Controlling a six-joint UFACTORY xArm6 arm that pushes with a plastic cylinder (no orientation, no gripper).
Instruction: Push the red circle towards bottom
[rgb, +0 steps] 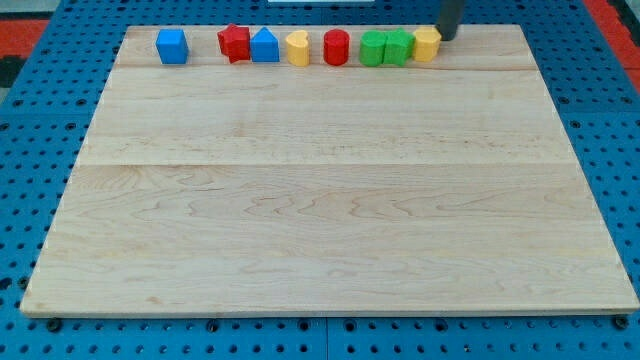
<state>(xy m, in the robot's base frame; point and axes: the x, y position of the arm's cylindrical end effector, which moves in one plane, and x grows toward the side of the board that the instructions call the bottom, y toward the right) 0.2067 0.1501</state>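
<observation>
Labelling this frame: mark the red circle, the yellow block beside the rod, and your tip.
red circle (336, 47), camera view, front face
yellow block (426, 43), camera view, front face
my tip (446, 37), camera view, rod's lower end

A single camera covers the scene, looking down at a steep slant from the side of the wooden board (330, 200) that lies at the view's bottom. It faces toward the far edge, so the board narrows toward the view's top. The whole board fits in frame, with strips of the blue perforated table (40, 110) showing on every side. The stand-off is moderate: near enough to tell the row of blocks (300, 46) along the top edge by colour. The dark rod (448, 15) enters from the view's top right and is cut off by the frame. No second view exists.
</observation>
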